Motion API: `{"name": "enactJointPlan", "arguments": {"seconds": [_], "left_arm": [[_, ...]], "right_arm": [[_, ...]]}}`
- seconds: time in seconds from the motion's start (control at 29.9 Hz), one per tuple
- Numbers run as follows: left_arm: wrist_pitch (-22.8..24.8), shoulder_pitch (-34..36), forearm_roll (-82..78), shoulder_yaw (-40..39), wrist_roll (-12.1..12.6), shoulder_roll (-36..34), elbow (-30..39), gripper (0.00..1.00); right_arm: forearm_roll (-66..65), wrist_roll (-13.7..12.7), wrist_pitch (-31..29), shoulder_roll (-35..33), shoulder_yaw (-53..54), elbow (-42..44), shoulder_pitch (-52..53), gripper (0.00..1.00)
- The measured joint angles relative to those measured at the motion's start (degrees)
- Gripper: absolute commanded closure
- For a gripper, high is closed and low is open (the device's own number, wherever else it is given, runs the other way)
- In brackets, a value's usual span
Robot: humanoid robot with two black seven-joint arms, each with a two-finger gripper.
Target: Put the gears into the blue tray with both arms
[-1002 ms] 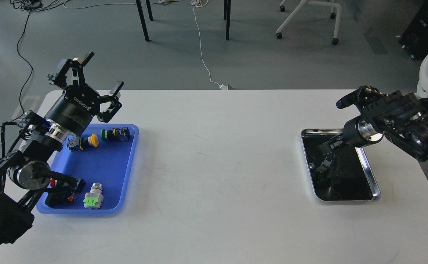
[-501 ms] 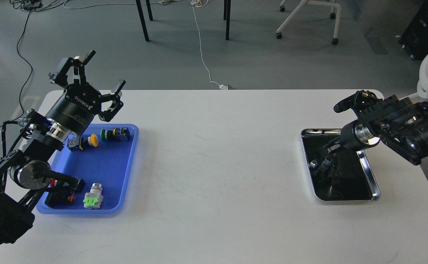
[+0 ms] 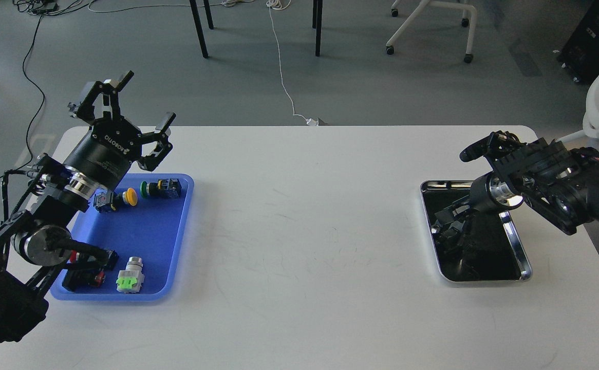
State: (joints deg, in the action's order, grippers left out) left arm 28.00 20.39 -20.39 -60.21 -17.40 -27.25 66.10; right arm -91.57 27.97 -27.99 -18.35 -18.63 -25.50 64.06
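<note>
The blue tray (image 3: 153,234) lies at the table's left and holds only coloured push-button switches. My left gripper (image 3: 145,98) hovers above the tray's far edge, tilted up, open with nothing between its fingers. My right gripper (image 3: 448,223) reaches down from the right into the shiny steel tray (image 3: 523,257). It shows dark against the tray's dark, mirror-like inside, so its fingers cannot be told apart. The gears that can be made out are the switches in the blue tray.
In the blue tray are a yellow-cap switch (image 3: 130,196), a green-cap switch (image 3: 149,188), a red switch (image 3: 82,258) under my left arm and a grey-and-green one (image 3: 131,277). The white table (image 3: 304,231) spans between the trays. Chair legs and cables lie beyond its far edge.
My right arm has shifted left and its gripper has sunk further into the steel tray. The left arm has barely moved.
</note>
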Motion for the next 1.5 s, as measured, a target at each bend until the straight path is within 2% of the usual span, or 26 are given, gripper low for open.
{"name": "enactJointPlan", "arguments": {"seconds": [0.17,0.5,0.94,1.27,1.37,1.5], "left_arm": [[0.0,0.0,0.0,0.0,0.0,0.0,0.0,0.01],[0.0,0.0,0.0,0.0,0.0,0.0,0.0,0.01],[0.0,0.0,0.0,0.0,0.0,-0.1,0.0,0.01],[0.0,0.0,-0.1,0.0,0.1,-0.1,0.4,0.01],[0.0,0.0,-0.1,0.0,0.1,-0.1,0.4,0.01],[0.0,0.0,-0.1,0.1,0.1,-0.7,1.1,0.01]], "right_arm": [[0.1,0.0,0.0,-0.1,0.0,-0.1,0.1,0.68],[0.1,0.0,0.0,-0.6,-0.1,-0.2,0.6,0.77],[0.2,0.0,0.0,-0.9,-0.6,-1.2,2.4,0.77],[0.3,0.0,0.0,-2.3,-0.7,-10.2,11.7,0.77],[0.4,0.0,0.0,-0.3,-0.7,-12.3,12.8,0.77],[0.6,0.0,0.0,5.7,-0.8,-12.6,13.1,0.77]]}}
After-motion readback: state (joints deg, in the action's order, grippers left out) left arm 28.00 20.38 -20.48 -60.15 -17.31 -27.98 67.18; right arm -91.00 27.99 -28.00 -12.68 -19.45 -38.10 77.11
